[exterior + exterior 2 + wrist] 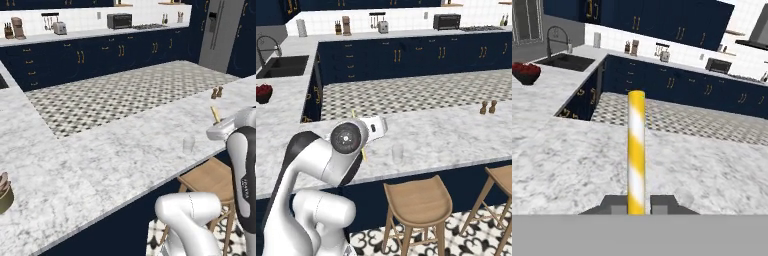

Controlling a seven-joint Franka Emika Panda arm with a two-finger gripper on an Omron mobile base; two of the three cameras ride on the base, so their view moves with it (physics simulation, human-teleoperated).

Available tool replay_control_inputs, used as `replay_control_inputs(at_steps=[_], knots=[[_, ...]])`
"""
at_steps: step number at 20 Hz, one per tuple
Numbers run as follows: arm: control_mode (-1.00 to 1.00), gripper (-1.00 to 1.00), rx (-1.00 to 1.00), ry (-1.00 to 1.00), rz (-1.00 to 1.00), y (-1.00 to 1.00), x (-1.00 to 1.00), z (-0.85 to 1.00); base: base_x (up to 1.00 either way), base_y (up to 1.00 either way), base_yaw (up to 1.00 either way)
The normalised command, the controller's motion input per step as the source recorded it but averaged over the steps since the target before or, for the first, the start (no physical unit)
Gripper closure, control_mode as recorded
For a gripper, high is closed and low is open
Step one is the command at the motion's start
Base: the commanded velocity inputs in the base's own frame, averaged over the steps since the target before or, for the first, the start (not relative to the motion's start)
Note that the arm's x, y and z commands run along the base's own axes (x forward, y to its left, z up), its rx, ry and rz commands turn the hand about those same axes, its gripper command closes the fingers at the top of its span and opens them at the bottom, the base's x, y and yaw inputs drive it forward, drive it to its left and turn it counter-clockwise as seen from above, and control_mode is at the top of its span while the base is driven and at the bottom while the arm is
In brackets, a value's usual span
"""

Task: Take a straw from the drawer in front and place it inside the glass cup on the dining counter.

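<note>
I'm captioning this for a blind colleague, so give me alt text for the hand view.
The gripper is shut on a yellow-and-white striped straw that points out over the dining counter. Beyond are navy cabinets and a sink.

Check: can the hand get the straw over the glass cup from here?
Probably yes. The hand grips the straw above the dining counter; bare marble lies between it and the glass cup.

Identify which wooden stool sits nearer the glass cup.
The left wooden stool, directly below the glass cup at the dining counter edge; the other stool stands farther right, partly cut off.
</note>
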Motion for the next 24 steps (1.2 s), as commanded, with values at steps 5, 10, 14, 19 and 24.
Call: replay_control_inputs(at_steps=[5, 10, 14, 19, 24], knots=[[-1.00, 1.00, 0.00, -0.30, 0.39, -0.60, 0.30, 0.00, 0.00, 0.00, 0.00], [-1.00, 1.00, 0.00, -0.19, 0.40, -0.24, 0.42, -0.03, 0.00, 0.00, 0.00], [-1.00, 1.00, 0.02, -0.01, 0.37, 0.02, 0.56, -0.20, 0.00, 0.00, 0.00], [-1.00, 1.00, 0.09, -0.01, 0.39, 0.00, 0.18, -0.17, 0.00, 0.00, 0.00], [-1.00, 1.00, 0.15, -0.03, 0.29, -0.08, 0.01, -0.06, 0.00, 0.00, 0.00]])
